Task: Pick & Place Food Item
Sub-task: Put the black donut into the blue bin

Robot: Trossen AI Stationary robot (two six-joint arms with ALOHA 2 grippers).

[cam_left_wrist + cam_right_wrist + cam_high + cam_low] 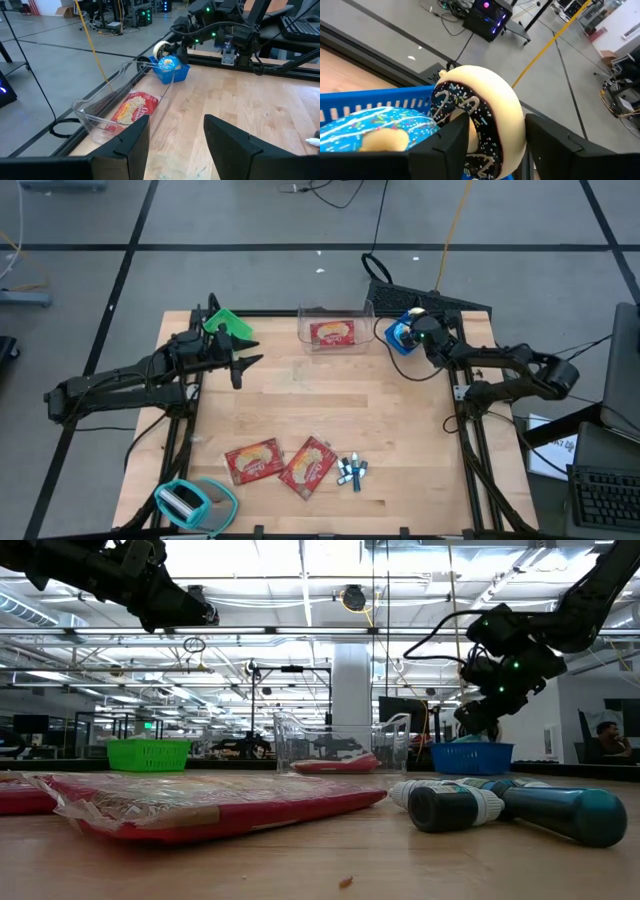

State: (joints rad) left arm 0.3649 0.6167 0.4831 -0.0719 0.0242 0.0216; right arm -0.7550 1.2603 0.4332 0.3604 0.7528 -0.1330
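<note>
Doughnuts, a chocolate-iced one (480,125) standing on edge against a blue-iced one (375,127), sit in the blue basket (400,338), the chocolate-iced one directly between the right gripper's (495,145) parted fingers, while the left gripper (175,145) waits open beside the clear tray (115,107).

- In the high view the right gripper (418,332) covers most of the blue basket (400,337) at the tabletop's far right corner; what lies in it cannot be made out there.
- The teal tape dispenser (193,502) at the near left corner is cut by the picture's lower edge.
- The small blue-capped items (352,471) near the near edge are too small to name.
- In the right wrist view the chocolate-iced doughnut (485,122) is cut by the lower edge and partly hidden behind the fingers (440,150).
- In the low view the red packet (200,805) is blurred, its print unreadable.
</note>
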